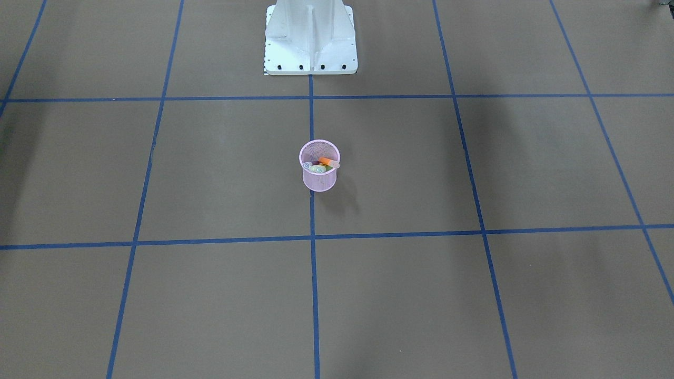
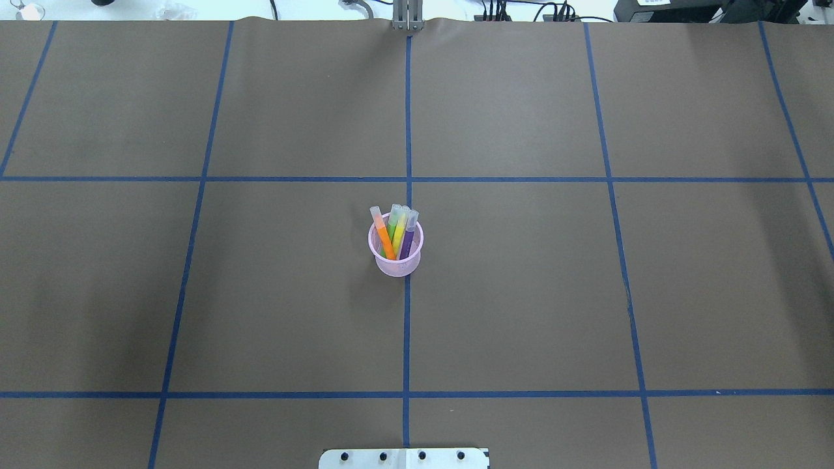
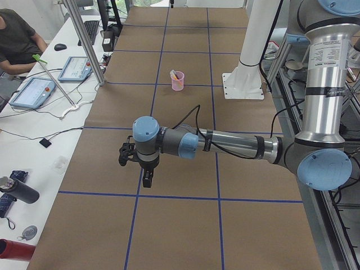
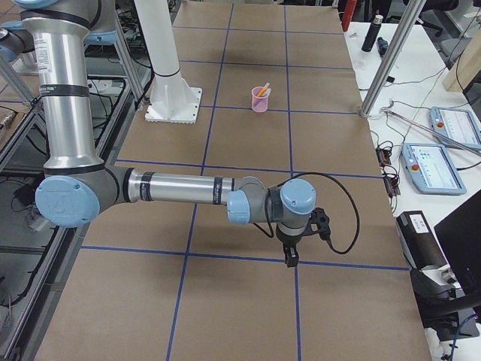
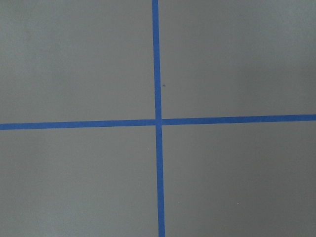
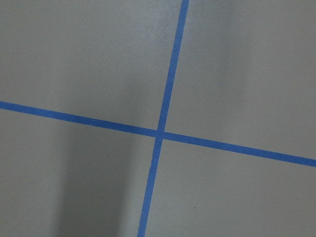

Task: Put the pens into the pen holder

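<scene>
The pink mesh pen holder [image 2: 395,259] stands upright at the table's middle on a blue tape line, also in the front view [image 1: 319,179]. Inside it stand the orange pen [image 2: 383,236], green pen [image 2: 393,225], yellow pen [image 2: 401,228] and purple pen [image 2: 408,239], caps up and leaning. No pen lies on the table. My left gripper [image 3: 147,181] hangs low over the table's left end, far from the cup; I cannot tell whether it is open or shut. My right gripper [image 4: 289,259] hangs over the right end; I cannot tell its state either. Both wrist views show only paper and tape.
The white robot pedestal [image 1: 310,42] stands behind the cup. Blue tape lines [image 2: 407,326] grid the brown paper. Tablets [image 3: 34,93] and cables lie on the side bench by a seated person [image 3: 17,39]; metal frame posts [image 4: 387,64] stand at the table's edge.
</scene>
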Robot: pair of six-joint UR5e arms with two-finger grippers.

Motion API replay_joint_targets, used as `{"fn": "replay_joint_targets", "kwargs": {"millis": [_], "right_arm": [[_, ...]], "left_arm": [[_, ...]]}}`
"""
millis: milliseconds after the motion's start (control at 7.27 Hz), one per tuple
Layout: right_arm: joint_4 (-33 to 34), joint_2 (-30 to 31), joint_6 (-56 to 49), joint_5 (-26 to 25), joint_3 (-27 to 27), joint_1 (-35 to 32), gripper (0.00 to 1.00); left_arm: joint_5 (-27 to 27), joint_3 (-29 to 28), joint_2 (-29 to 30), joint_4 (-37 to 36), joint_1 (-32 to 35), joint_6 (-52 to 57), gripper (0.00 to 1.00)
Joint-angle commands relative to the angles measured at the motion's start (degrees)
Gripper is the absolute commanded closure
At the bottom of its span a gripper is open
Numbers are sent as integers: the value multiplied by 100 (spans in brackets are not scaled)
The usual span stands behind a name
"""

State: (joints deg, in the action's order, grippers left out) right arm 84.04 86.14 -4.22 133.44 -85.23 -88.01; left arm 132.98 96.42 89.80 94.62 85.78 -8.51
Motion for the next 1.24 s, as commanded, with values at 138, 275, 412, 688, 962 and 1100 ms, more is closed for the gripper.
{"fn": "replay_joint_targets", "kwargs": {"millis": [138, 275, 412, 688, 962, 1100], "right_arm": [[901, -326, -18, 51, -99, 55, 0], [912, -396, -18, 16, -73, 73, 0], [903, -388, -18, 59, -64, 64, 0], [912, -353, -18, 86, -177, 12, 0], [921, -326, -18, 86, -205, 12, 0], [930, -318, -18, 103, -222, 3, 0]], "left_arm": [[79, -27, 11, 12, -8, 25, 0], [79, -10, 20, 13, -9, 7, 0], [131, 51, 38, 13, -9, 7, 0], [228, 87, 55, 13, 0, 16, 0], [228, 167, 3, -5, -9, 7, 0], [228, 166, 3, 4, -9, 16, 0]]}}
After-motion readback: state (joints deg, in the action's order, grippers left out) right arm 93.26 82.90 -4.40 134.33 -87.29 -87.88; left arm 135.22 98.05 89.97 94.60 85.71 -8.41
